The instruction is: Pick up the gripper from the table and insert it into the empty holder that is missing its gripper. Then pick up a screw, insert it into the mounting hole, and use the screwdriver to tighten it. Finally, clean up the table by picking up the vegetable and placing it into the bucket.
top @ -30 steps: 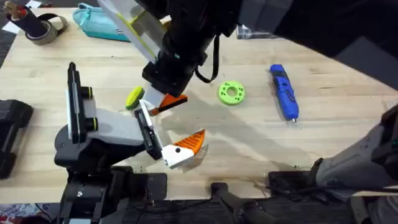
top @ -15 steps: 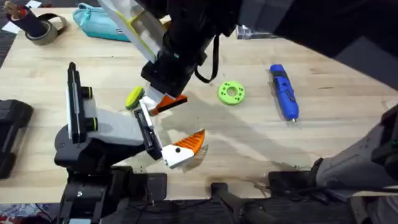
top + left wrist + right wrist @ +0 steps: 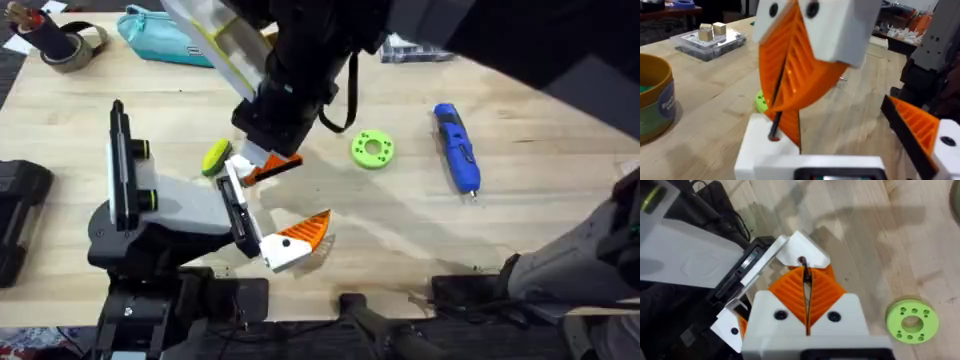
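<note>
The right arm has edged a touch up the table, and the right gripper (image 3: pixel 262 157) has just clenched on the gripper (image 3: pixel 274 166), orange pads pressed on its white base. That piece sits right at the far end of the holder (image 3: pixel 237 210), the narrow black bracket, orange tip pointing away to the side. The vegetable (image 3: pixel 215 157) lies just beside the holder. The green ring (image 3: pixel 372 149) and the screwdriver (image 3: pixel 457 148) lie well apart.

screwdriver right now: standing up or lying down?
Lying down. The screwdriver rests flat along its length on the table, with its thin metal tip pointing toward the near edge, apart from the green ring.
</note>
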`<state>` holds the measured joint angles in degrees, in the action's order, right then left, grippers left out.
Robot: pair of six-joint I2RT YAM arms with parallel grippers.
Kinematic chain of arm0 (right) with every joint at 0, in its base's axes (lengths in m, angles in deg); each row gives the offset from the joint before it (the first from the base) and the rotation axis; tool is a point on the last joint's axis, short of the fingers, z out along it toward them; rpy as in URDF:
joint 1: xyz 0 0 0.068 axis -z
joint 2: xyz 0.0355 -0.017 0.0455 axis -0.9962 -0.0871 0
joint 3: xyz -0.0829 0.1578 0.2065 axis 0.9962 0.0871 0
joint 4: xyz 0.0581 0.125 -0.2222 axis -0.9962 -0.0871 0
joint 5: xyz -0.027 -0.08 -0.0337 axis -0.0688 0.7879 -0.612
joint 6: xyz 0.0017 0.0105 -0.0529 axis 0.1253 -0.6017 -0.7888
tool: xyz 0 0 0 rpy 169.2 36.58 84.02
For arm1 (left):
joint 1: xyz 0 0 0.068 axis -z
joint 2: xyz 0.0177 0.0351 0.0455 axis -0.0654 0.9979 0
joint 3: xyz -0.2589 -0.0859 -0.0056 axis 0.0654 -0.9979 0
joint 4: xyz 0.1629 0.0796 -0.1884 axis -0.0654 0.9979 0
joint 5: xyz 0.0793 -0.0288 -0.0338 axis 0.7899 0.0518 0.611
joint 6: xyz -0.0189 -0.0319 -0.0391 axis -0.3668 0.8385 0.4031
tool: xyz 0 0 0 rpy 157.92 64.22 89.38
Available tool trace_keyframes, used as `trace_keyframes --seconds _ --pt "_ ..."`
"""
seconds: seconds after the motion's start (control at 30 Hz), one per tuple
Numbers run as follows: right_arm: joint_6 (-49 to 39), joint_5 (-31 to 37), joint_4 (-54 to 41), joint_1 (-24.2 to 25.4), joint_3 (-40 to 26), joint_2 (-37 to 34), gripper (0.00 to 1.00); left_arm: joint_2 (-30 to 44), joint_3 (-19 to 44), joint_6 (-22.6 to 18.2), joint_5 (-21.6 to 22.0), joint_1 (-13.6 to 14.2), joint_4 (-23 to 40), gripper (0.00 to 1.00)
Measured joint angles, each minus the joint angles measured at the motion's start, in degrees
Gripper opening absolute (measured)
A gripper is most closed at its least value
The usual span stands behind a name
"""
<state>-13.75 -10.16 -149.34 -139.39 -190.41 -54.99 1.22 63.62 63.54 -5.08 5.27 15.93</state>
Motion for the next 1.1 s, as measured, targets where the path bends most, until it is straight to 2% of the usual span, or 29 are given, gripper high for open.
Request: trace_keyframes --seconds 1.1 --pt "0.0 -0.2 0.1 0.2 -0.6 0.0 0.006 0.0 0.0 0.1 0.0 0.0 0.0 0.987"
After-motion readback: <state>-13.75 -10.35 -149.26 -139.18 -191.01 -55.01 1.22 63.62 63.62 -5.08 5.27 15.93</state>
